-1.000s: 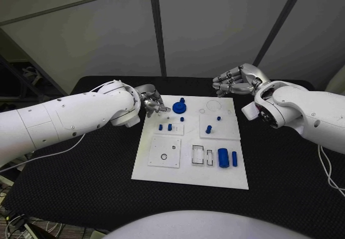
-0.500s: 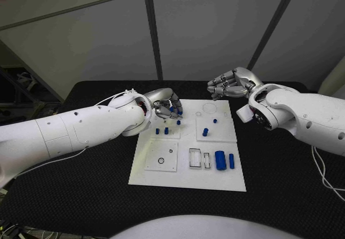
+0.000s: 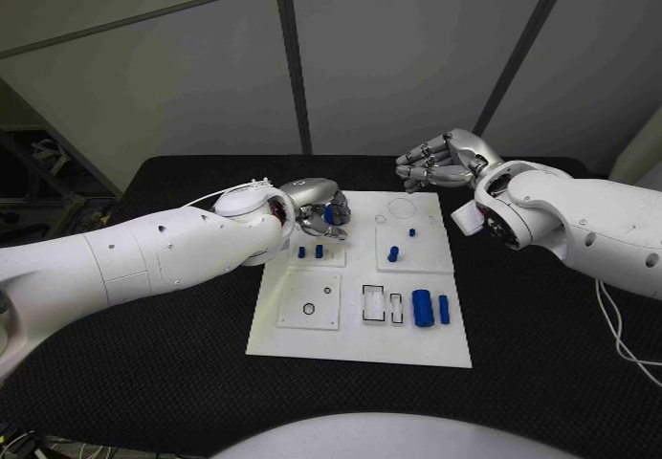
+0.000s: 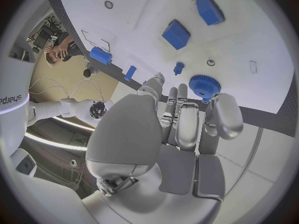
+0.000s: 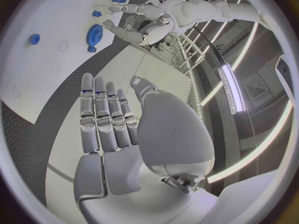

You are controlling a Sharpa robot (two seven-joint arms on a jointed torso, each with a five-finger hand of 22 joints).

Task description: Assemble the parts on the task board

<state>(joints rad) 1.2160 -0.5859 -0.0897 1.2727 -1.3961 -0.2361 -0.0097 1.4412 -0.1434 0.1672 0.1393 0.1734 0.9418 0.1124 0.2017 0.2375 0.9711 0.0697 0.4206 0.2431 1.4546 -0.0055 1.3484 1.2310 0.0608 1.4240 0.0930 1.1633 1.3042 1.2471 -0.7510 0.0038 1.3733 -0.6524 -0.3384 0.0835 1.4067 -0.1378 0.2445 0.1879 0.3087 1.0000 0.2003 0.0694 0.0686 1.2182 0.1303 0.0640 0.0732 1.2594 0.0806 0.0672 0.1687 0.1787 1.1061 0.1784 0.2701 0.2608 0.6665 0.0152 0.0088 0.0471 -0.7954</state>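
Task board [image 3: 362,346] sits mid-table on the black table [image 3: 165,363], long axis running away from the robot. Left hand [image 3: 320,210] is over the board's far-left corner, fingers partly curled, nothing between them; fingertips [image 4: 181,92] hover right beside the blue gear [image 4: 204,86]. Can't tell from the wrist view if they actually touch it. In the head view the gear [image 3: 333,218] is mostly hidden behind that hand.

Right hand [image 3: 439,161] is raised past the board's far-right corner, off the board, fingers curled inward, holding nothing. Wrist view shows the fingers [image 5: 106,117] lying side by side, palm bare.

Parts on the board:
- two small blue pegs [image 3: 311,252] upright near the left edge, just this side of the left hand
- one short peg [image 3: 393,253] and a smaller stud [image 3: 412,230] on the right-hand square plate
- fat blue cylinder [image 3: 422,308] and thin blue bar [image 3: 443,308] lying side by side near the right edge, toward the near end
- empty rectangular slots [image 3: 375,302] just left of the cylinder
- square plate with a small ring hole [image 3: 309,308] near the left edge
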